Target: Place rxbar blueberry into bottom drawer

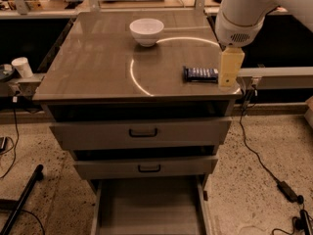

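1. The rxbar blueberry (199, 74), a small flat bar in a dark navy wrapper with pale print, lies flat on the grey-brown cabinet top (88, 67), near its front right corner as the camera sees it. It's not picked up yet.
2. Its long axis runs side to side across the view, roughly parallel to the top's front edge.
3. The gripper (229, 80), a pale yellow block under the chunky white arm, hangs right at the bar's right-hand end. So the bar points straight at the claw and lies to its left in the view. Honestly can't tell if the claw is open or closed.
4. My guess: it needs to slide left over the bar's middle and close across the short width.
5. The bottom drawer (146, 204), a wide shallow grey tray, sits pulled out well below. A round white bowl (146, 31) is well apart at the back.
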Tool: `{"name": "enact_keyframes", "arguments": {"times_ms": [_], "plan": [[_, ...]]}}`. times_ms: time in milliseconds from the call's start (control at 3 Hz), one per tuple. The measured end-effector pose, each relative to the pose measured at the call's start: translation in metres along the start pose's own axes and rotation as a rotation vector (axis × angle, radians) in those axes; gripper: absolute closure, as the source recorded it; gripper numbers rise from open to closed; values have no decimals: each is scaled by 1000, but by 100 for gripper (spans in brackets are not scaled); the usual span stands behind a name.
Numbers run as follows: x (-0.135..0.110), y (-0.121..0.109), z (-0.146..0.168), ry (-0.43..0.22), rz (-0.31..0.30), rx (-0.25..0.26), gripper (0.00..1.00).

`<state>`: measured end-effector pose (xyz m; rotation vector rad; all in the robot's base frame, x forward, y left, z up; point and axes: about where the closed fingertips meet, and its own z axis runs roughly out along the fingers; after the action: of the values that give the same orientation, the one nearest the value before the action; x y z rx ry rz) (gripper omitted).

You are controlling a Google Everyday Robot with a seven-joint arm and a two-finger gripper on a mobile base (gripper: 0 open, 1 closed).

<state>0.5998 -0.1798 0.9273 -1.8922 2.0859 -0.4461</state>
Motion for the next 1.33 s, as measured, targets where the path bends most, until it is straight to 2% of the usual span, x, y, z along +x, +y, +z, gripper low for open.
{"name": "enact_keyframes", "arguments": {"times_ms": [1000, 1333], "plan": [[25, -24, 33, 96, 59, 10, 0], [27, -36, 44, 71, 55, -10, 0]]}}
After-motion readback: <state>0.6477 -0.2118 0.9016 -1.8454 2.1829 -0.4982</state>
